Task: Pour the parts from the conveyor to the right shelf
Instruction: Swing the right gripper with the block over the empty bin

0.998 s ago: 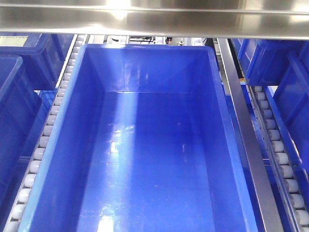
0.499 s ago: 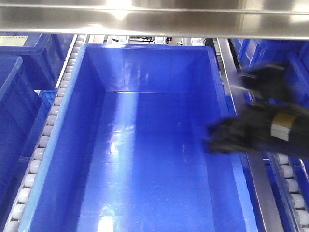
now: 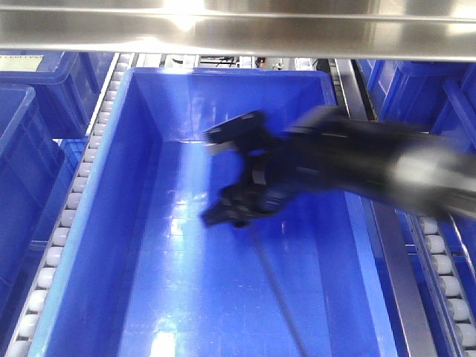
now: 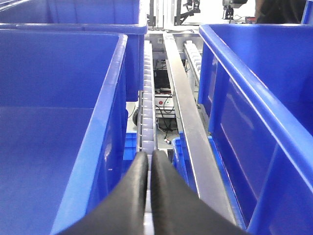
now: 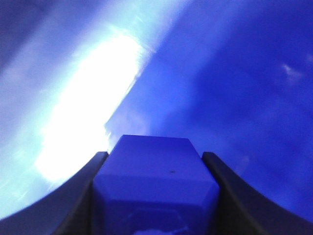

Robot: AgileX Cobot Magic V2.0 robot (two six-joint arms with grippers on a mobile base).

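Blue block (image 5: 155,183) sits pinched between the right gripper (image 3: 232,175) fingers, hanging over the middle of the shelf tub (image 3: 111,223), arm entering from three o'clock. Lower closer before letting go, I'd judge. Left gripper (image 4: 148,171) rests closed, empty.

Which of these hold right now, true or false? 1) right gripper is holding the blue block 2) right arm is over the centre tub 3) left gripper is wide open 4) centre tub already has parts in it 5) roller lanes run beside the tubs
1) True: the right gripper is shut on the blue block.
2) True: it reaches in over the centre tub from the right.
3) False: the left gripper has its fingers pressed together, holding nothing.
4) False: the tub floor in view is bare.
5) True: the roller lanes flank the tub.
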